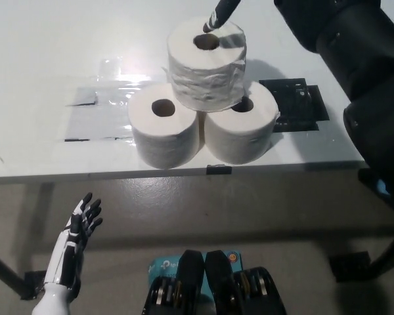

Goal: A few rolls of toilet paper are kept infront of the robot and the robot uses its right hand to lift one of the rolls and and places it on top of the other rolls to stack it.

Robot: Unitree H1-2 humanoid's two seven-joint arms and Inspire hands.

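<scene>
Top roll (207, 64) sits upright, core vertical, on the two base rolls (203, 129). Right hand (220, 13) mostly out of frame above it, one fingertip at the core; grip state unclear. Left hand (75, 239) open, low.

White left hand, black right arm.
The left hand (71, 252) has a glossy white shell with slim black fingers (87, 213) and dark segments along its back. The right arm (361, 79) is bulky, matte black and smooth-cased; a single tapered black finger (218, 14) shows at its end.
</scene>
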